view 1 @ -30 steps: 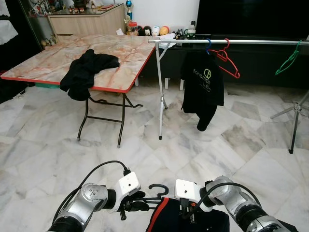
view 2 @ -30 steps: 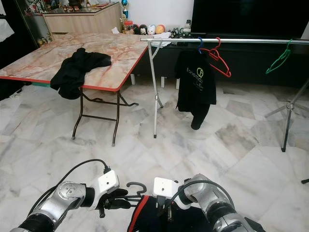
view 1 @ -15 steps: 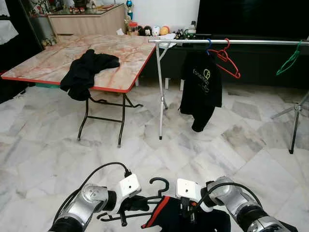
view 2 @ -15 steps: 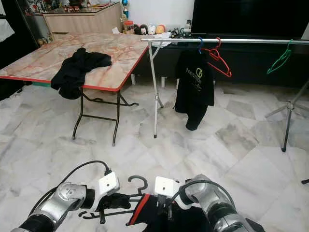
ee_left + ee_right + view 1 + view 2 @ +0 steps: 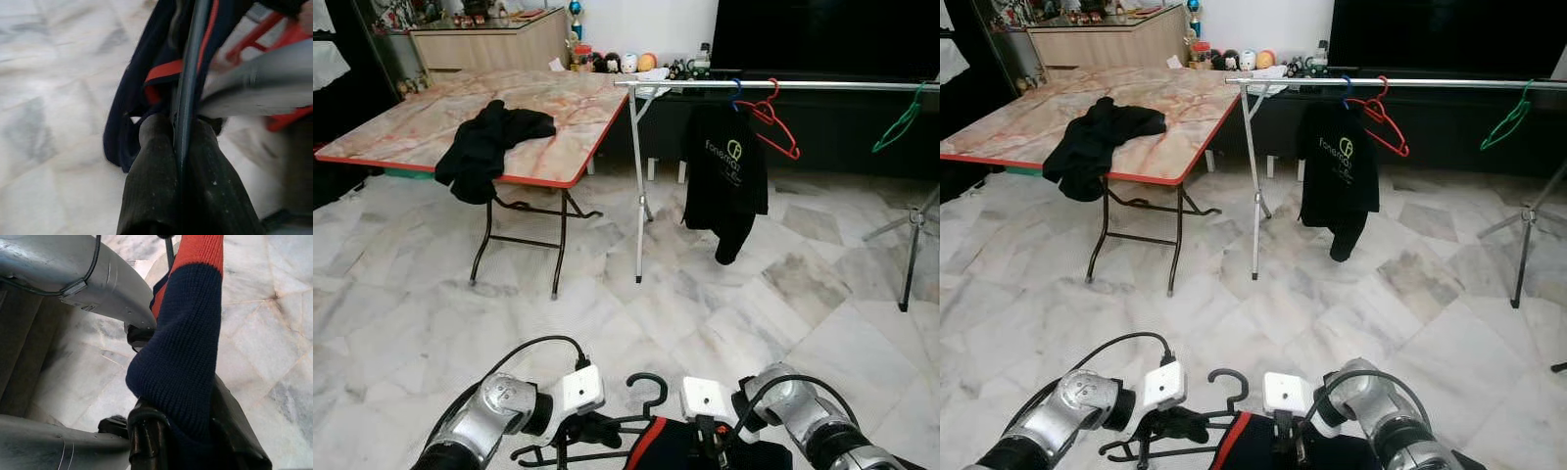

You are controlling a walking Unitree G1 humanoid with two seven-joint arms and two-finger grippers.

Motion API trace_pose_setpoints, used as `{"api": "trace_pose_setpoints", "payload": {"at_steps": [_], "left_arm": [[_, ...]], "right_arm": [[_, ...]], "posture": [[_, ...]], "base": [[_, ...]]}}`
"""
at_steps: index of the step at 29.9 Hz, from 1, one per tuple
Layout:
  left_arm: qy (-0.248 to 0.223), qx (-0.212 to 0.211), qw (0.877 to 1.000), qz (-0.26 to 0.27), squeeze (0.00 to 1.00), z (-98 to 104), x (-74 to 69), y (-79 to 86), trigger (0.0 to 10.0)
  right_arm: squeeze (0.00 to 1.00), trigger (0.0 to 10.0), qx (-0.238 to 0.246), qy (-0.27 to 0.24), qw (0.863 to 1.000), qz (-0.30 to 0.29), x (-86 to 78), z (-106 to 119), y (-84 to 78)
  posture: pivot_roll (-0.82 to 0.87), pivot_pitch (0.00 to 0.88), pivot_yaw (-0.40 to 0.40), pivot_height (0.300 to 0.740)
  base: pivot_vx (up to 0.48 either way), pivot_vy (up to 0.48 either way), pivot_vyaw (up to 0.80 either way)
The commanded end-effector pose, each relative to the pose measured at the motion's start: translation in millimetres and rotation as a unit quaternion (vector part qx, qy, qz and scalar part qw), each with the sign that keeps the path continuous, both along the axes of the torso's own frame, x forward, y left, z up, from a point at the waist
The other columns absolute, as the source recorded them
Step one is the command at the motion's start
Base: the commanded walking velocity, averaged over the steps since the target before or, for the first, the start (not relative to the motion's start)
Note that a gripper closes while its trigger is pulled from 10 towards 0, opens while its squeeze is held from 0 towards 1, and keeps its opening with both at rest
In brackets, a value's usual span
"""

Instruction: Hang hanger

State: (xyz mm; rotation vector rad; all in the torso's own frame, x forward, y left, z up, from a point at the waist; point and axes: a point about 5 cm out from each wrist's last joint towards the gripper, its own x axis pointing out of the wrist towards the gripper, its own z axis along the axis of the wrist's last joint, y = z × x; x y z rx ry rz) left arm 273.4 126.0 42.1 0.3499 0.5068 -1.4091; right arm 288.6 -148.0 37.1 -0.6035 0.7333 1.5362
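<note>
Left gripper (image 5: pixel 178 134): fingers pinched tight on black wire hanger (image 5: pixel 641 392), low in front, well above marble floor (image 5: pixel 607 304)
Right gripper (image 5: pixel 178 428): clamped on navy knit garment w/ red trim (image 5: pixel 188 347); garment draped on the hanger
Silver clothes rail (image 5: pixel 783 85): well ahead; carries black printed shirt (image 5: pixel 726 176), red hanger (image 5: pixel 773 122), green hanger (image 5: pixel 901 119)
Folding table (image 5: pixel 470 117): on the left w/ black cloth (image 5: pixel 489 142)

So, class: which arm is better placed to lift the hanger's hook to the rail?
Probably the left. The left gripper is shut on the black hanger itself, just below its hook, while the right gripper pinches the navy garment. The rail lies ahead.
</note>
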Motion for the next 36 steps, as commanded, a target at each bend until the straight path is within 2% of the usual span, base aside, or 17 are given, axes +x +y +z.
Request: {"api": "trace_pose_setpoints", "payload": {"at_steps": [1, 13, 18, 19, 27, 35, 36], "left_arm": [[0.014, -0.016, 1.0, 0.008, 1.0, 9, 2.0, 11.1, 10.0], [0.035, -0.019, 0.999, -0.015, 1.0, 12, -2.8, 10.6, 10.0], [0.026, -0.017, 0.999, -0.012, 1.0, 11, -1.8, 8.6, 10.0], [0.02, -0.018, 1.0, -0.013, 0.0, 11, -1.5, 7.5, 10.0], [0.024, -0.012, 1.0, -0.009, 0.0, 11, -2.0, 7.5, 10.0], [0.016, -0.004, 1.0, -0.004, 0.0, 11, -0.4, 7.1, 10.0], [0.009, 0.001, 1.0, 0.0, 0.0, 11, 1.2, 6.7, 7.8]], "right_arm": [[0.0, 10.0, -0.007, 0.01, 1.0, 0.018, -4.0, -2, -1.6], [0.0, 10.0, 0.014, 0.013, 1.0, 0.021, -3.3, -1, 9.5], [0.0, 10.0, 0.017, 0.009, 1.0, 0.014, -1.7, 0, 11.0], [0.0, 10.0, 0.023, 0.007, 1.0, 0.007, -0.6, 0, 13.1], [0.0, 10.0, 0.028, -0.001, 1.0, -0.008, -0.1, -3, 20.1], [0.0, 10.0, 0.028, -0.016, 0.999, -0.025, 3.5, -1, 20.5], [0.0, 10.0, 0.028, -0.013, 0.999, -0.022, 3.3, -1, 20.7]], "posture": [[0.05, 0.01, 0.068, 0.74], [0.05, 0.0, 0.073, 0.74], [0.05, 0.0, 0.076, 0.74], [0.05, 0.0, 0.076, 0.74], [0.05, 0.0, 0.076, 0.74], [0.05, 0.0, 0.076, 0.74], [0.05, 0.0, 0.076, 0.74]], "base": [[0.0, 0.0, 0.0], [0.0, 0.0, 0.0], [0.0, 0.0, 0.0], [0.0, 0.0, 0.0], [0.0, 0.0, 0.0], [0.0, 0.0, 0.0], [0.0, 0.0, 0.0]]}}
